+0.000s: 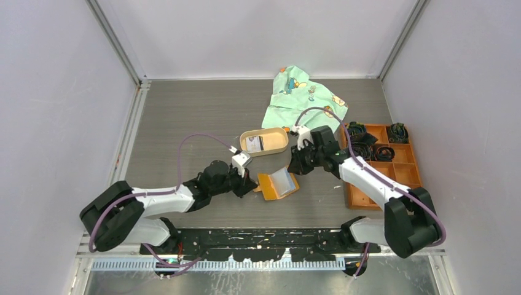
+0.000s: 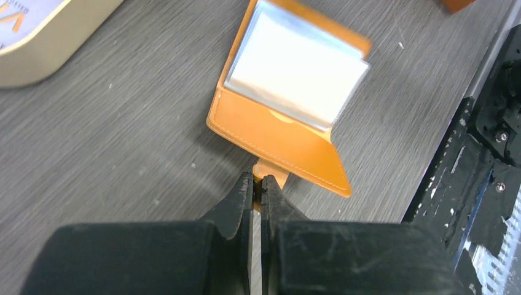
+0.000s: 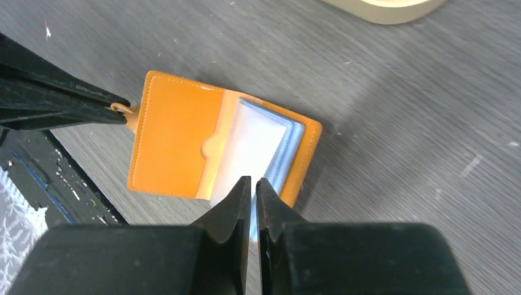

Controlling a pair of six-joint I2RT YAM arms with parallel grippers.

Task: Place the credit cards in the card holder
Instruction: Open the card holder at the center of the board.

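Right wrist view: the card holder (image 3: 175,144) is held open above the grey table (image 3: 399,123), clear plastic sleeves in its right half. Right gripper (image 3: 253,184): the 2 fingers are drawn to a narrow slit at the sleeves' near edge; I cannot tell whether they grip one. Left gripper (image 3: 118,109) pinches the holder's small tab. Tan tray rim (image 3: 387,9) at top.

Only readable mark: a large orange "V", cut off by the frame edge, on the pale card (image 2: 24,13) in the tan tray (image 2: 58,46); small print above it is too blurred.
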